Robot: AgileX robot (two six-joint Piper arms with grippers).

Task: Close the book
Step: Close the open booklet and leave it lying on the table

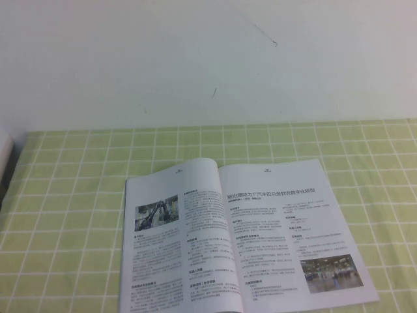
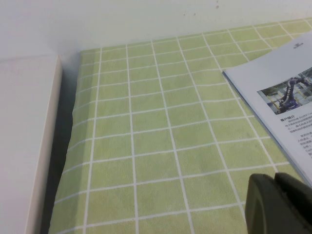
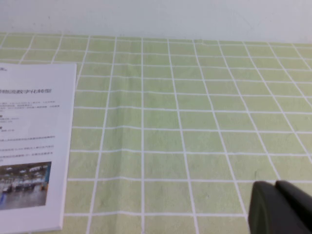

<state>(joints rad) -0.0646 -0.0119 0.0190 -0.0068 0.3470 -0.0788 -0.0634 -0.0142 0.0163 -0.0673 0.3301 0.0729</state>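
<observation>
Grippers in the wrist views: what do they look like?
Only tips show. The left gripper, over the cloth left of the book, is dark and rounded, two blocks meeting at a thin seam. The right gripper, right of the book, looks identical. No cables or markings visible.

Open book [image 1: 241, 241] is running off the high view's near edge; its body text is blurring beyond reading. Left gripper [image 2: 280, 204] and right gripper [image 3: 282, 207] are each showing only a dark tip, clipped by the wrist frames, over the checked tablecloth [image 1: 65, 195] beside the book's outer edges.
</observation>
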